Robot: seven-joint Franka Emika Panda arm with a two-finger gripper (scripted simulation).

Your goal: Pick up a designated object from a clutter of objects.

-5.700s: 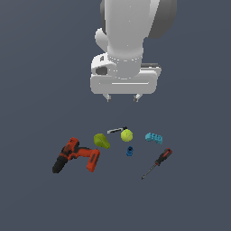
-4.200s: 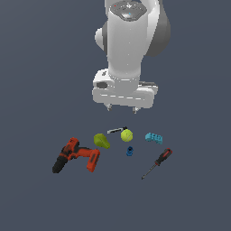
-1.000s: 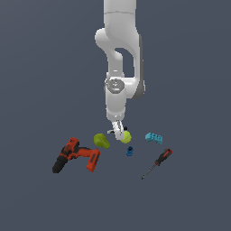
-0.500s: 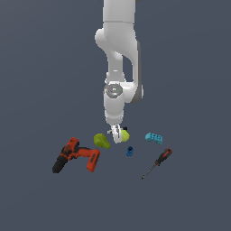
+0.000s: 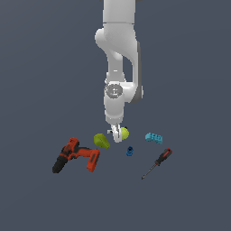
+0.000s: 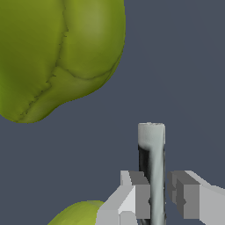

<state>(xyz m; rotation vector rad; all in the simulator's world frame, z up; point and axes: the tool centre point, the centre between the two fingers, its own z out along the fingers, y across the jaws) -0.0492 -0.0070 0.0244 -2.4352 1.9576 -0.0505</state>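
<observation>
My claw (image 5: pixel 117 136) is down in the middle of the clutter, in the narrow gap between the green pear (image 5: pixel 101 140) and the yellow-green ball (image 5: pixel 124 132). In the wrist view the white stick (image 6: pixel 151 171) stands between the two fingers (image 6: pixel 134 195). One finger sits right against it; a thin slit shows beside the other, so I cannot tell if the jaws are truly clamped on it or only nearly together around it. The stick's dark band shows along one side just above the finger.

Room is tight here: the pear fills a large part of the wrist view, and the ball's edge (image 6: pixel 81 213) crowds in close beside one finger. Farther out there is more space. The red-black power drill (image 5: pixel 74 155) lies toward the exterior view's left, well apart from the claw. The tiny blue piece (image 5: pixel 130 151), the cyan studded brick (image 5: pixel 154 137) and the screwdriver (image 5: pixel 156 163) lie toward the exterior view's right, each apart from the others.

The worktop (image 5: pixel 40 90) is a plain, dark grey-blue surface with no edge in sight.

From the exterior view the stick is almost wholly hidden behind the claw, and the arm's upper part is cut off.
</observation>
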